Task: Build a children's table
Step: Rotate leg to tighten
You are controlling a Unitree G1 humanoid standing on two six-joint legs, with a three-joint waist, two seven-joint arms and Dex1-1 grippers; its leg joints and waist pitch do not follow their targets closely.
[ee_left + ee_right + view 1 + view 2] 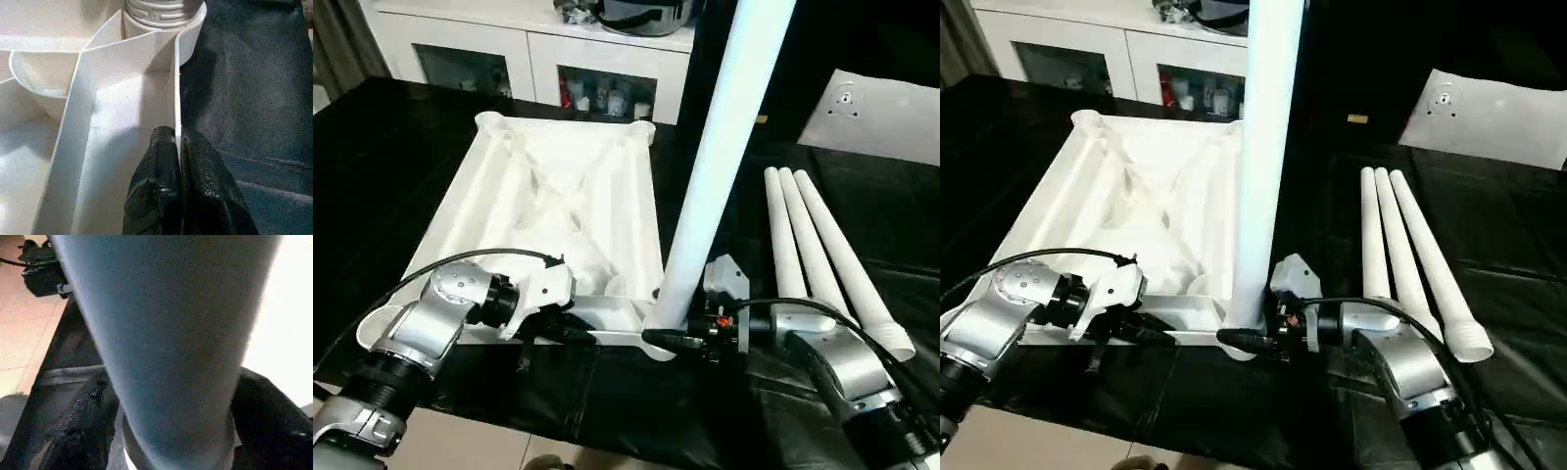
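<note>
The right gripper [668, 340], two black fingers, is closed around the foot of a long white tapered tubular leg [720, 147], one finger [80, 423] on each side of the tube. That leg stands upright in the near right corner socket of the white plastic rectangular table top [563, 211], which lies ribbed underside up on the black-covered work surface [382, 157]. The left gripper [178, 171] is pinched shut on the top's thin near rim wall, one finger [156, 186] inside and one outside.

Three more white tapered legs [818, 250] lie side by side right of the top, touching one another, wide ends toward the robot. A flat whitish plastic bag [876, 113] lies beyond them. A white cabinet with glass doors [529, 54] stands behind the table. The top's far corner sockets [491, 120] stand open.
</note>
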